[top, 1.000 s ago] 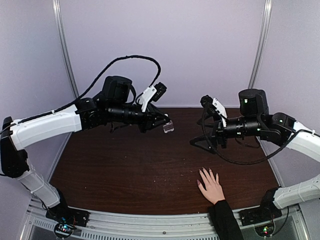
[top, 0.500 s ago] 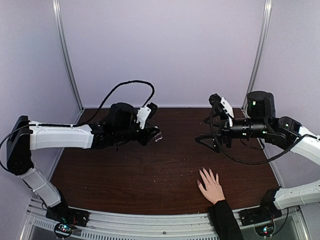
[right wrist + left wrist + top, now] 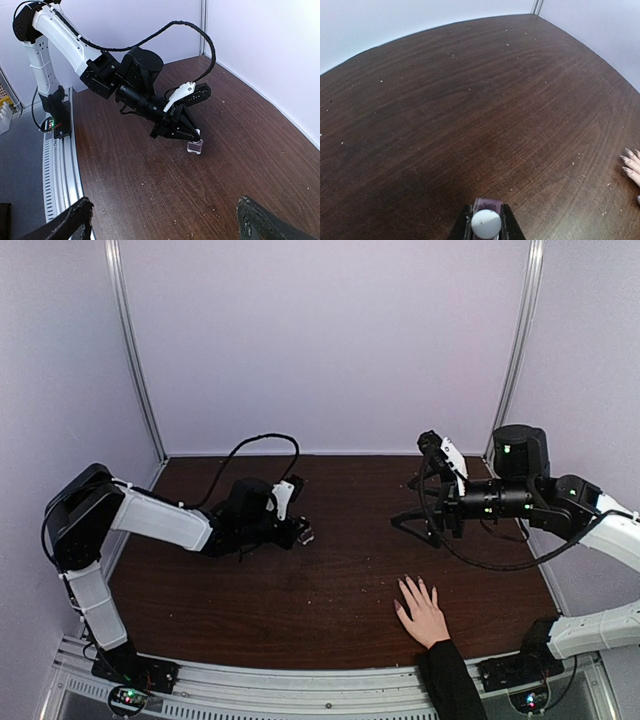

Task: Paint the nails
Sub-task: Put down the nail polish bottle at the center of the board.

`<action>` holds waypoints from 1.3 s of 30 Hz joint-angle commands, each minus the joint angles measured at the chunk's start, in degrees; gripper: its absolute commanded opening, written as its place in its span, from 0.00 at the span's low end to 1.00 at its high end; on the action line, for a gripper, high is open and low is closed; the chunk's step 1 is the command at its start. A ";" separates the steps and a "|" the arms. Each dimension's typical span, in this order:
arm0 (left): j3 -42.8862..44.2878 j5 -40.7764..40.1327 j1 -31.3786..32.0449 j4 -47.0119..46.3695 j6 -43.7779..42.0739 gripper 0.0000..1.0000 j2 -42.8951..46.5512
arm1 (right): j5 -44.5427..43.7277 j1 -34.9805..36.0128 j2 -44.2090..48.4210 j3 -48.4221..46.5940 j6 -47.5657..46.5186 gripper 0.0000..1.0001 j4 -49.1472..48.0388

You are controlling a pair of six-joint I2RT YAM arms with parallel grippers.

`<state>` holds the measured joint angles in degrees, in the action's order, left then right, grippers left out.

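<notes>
Now the bottle [image 3: 194,146] is coming down to the table [image 3: 330,580], left jaws clamped on it, right jaws wide, empty, ready to uncap.

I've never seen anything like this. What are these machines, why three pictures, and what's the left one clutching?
These are two robot arms bolted to a metal rail along the front of a dark wooden table. One picture looks down from above; the other two come from cameras on each wrist. The left end effector is shut on a small clear bottle with a pale cap. The right end effector is open and empty. A person's hand lies flat near the front, fingers spread, its nails showing.
</notes>
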<state>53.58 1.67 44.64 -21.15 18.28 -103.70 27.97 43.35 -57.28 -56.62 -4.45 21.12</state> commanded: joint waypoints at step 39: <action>0.27 2.23 0.09 -2.25 -1.14 0.48 -2.21 | -1.50 -0.60 0.14 0.58 0.10 1.00 -1.66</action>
<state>52.10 2.90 44.69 -24.99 17.89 -109.30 27.97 43.24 -57.43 -56.23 -4.49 20.95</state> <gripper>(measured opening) 0.440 0.997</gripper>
